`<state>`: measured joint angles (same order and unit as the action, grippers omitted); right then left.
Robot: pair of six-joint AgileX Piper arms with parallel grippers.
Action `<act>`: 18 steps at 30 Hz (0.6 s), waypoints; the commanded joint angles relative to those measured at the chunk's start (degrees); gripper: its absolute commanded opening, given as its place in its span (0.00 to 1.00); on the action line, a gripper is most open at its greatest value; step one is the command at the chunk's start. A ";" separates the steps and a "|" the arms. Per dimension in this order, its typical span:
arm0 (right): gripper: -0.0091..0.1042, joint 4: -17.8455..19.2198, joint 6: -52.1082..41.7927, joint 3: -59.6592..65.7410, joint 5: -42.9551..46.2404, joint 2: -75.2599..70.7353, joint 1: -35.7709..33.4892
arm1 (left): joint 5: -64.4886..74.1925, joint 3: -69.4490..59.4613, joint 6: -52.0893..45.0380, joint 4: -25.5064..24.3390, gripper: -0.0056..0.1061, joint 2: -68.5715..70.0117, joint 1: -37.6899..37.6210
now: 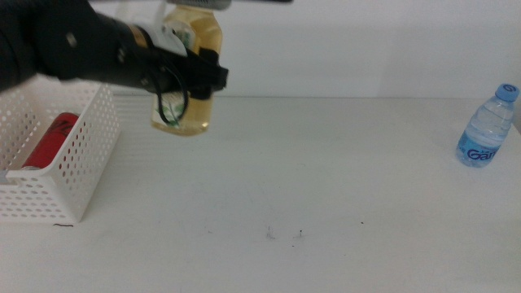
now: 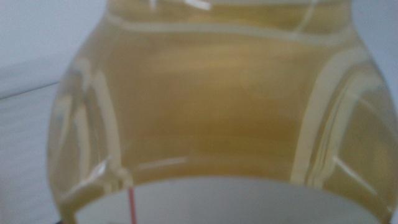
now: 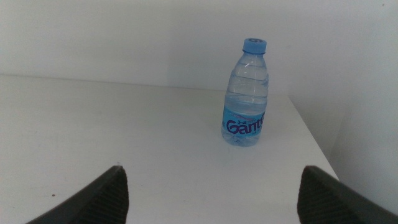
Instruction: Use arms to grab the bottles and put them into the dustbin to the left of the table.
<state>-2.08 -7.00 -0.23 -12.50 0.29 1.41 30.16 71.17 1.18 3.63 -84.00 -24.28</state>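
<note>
My left gripper (image 1: 189, 77) is shut on the yellow tea bottle (image 1: 189, 81) and holds it in the air over the table's far left, just right of the dustbin (image 1: 73, 175). The bottle's amber body (image 2: 211, 106) fills the left wrist view and hides the jaws there. A red soda can (image 1: 50, 140) lies inside the white perforated dustbin. The small blue-capped water bottle (image 1: 487, 128) stands upright at the table's far right; it also shows ahead of my open right gripper (image 3: 211, 199) as the water bottle (image 3: 247, 93), well apart from the jaws.
The white table (image 1: 309, 195) carries a few tiny dark specks (image 1: 283, 235) near its front middle. The table's right edge (image 3: 311, 140) runs close beside the water bottle.
</note>
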 commanded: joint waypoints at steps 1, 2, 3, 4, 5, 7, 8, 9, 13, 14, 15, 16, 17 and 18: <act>0.90 0.39 -0.34 0.23 0.53 -0.29 0.35 | 1.52 4.58 -6.25 4.47 0.04 0.58 2.33; 0.90 0.39 -0.34 0.23 0.53 -0.29 0.35 | 3.34 5.83 -6.94 4.59 0.04 0.33 3.08; 0.90 0.39 -0.34 0.23 0.53 -0.29 0.35 | 5.61 7.42 -7.91 4.46 0.04 0.20 4.09; 0.90 0.39 -0.34 0.23 0.53 -0.29 0.35 | 8.07 9.13 -9.05 4.46 0.04 -0.11 5.20; 0.90 0.39 -0.34 0.23 0.53 -0.29 0.35 | 10.08 10.52 -9.81 4.46 0.04 -0.60 6.36; 0.90 0.39 -0.34 0.23 0.53 -0.29 0.35 | 14.26 13.97 -12.01 5.40 0.04 -1.46 8.83; 0.90 0.39 -0.34 0.23 0.53 -0.29 0.35 | 16.22 15.67 -12.92 5.86 0.04 -1.81 9.87; 0.90 0.39 -0.34 0.23 0.53 -0.29 0.35 | 18.36 17.41 -14.14 6.86 0.04 -2.45 11.31; 0.90 0.39 -0.34 0.23 0.53 -0.29 0.35 | 26.71 24.04 -18.90 11.98 0.04 -5.83 16.92; 0.90 0.39 -0.34 0.23 0.53 -0.29 0.35 | 27.91 25.22 -19.32 12.50 0.04 -6.62 18.07; 0.90 0.39 -0.34 0.23 0.53 -0.29 0.35 | 28.77 26.52 -19.30 13.16 0.04 -7.60 19.49; 0.90 0.39 -0.34 0.23 0.53 -0.29 0.35 | 29.14 27.63 -19.30 14.00 0.04 -8.52 20.91; 0.90 0.39 -0.34 0.23 0.53 -0.29 0.35 | 29.57 28.52 -19.30 14.55 0.04 -9.40 22.22; 0.90 0.39 -0.34 0.23 0.53 -0.29 0.35 | 30.14 29.36 -19.44 15.06 0.04 -10.25 23.46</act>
<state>-2.08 -7.00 -0.23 -12.50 0.29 1.41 61.65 98.19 -17.82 16.31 -93.85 -2.71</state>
